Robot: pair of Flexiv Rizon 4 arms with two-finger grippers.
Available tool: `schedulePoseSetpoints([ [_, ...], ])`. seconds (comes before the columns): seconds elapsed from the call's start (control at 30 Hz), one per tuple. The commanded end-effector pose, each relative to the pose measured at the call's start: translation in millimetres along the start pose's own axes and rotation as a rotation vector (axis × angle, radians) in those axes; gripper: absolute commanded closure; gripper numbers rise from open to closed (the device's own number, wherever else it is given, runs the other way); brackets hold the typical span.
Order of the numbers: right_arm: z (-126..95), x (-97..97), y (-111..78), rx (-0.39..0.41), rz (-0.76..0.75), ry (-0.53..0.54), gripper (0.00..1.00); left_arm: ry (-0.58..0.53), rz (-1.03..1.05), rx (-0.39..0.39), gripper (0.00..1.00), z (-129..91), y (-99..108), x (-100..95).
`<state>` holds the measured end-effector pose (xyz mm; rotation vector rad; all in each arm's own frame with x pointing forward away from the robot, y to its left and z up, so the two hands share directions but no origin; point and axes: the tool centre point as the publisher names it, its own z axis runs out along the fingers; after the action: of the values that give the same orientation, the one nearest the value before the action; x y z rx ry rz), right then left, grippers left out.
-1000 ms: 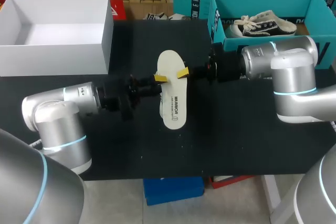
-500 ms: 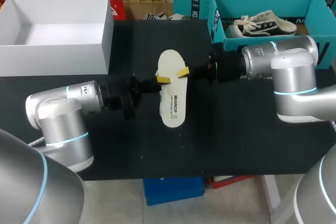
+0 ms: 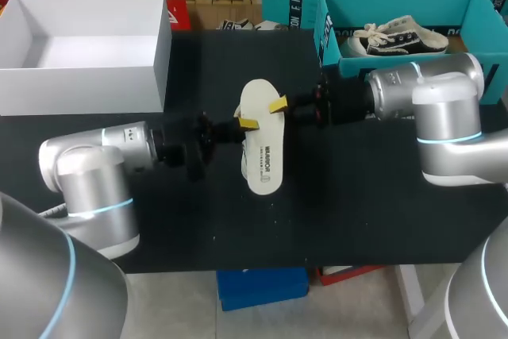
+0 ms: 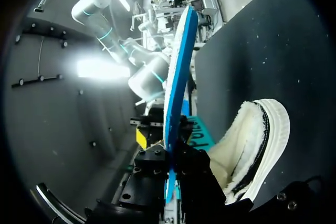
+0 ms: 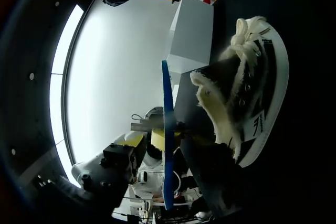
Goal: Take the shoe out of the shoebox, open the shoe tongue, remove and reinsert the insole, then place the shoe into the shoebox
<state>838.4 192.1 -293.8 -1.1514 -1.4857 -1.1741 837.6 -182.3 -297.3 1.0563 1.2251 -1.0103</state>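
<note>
The fluffy-lined shoe (image 4: 252, 145) is lying out on the black table (image 3: 373, 196), directly under both grippers. The insole (image 3: 258, 144) is hanging above it, already removed; reinserting and boxing are still waiting. The left gripper (image 3: 246, 122) and right gripper (image 3: 277, 106) are each clamping one of its edges. Since a second ago, the left arm is sitting slightly nearer and the insole is barely turning.

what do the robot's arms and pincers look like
The left arm and right arm are fat rounded silver-grey tubes, each with a thin light-blue ring, narrowing to black wrist parts. The left pincer and right pincer are black with bright yellow tips.
</note>
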Motion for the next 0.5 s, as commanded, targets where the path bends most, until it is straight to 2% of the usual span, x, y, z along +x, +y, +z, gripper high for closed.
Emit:
schedulePoseSetpoints([
  [0.03, -10, 10.4, -10.5, -0.020, 0.004, -0.028, 0.00, 0.046, -0.016, 0.001, 1.00, -4, -6, -2.5],
  [0.3, -22, 23.0, -25.2, -0.088, 0.057, -0.111, 0.00, 0.124, -0.071, -0.004, 1.00, -19, -16, 0.7],
  [0.47, -36, 37.1, -40.1, -0.199, 0.103, -0.182, 0.00, 0.156, -0.092, -0.010, 1.00, -32, -20, 3.1],
  [0.5, -41, 41.7, -45.0, -0.241, 0.121, -0.202, 0.00, 0.158, -0.096, -0.013, 1.00, -35, -20, 3.2],
])
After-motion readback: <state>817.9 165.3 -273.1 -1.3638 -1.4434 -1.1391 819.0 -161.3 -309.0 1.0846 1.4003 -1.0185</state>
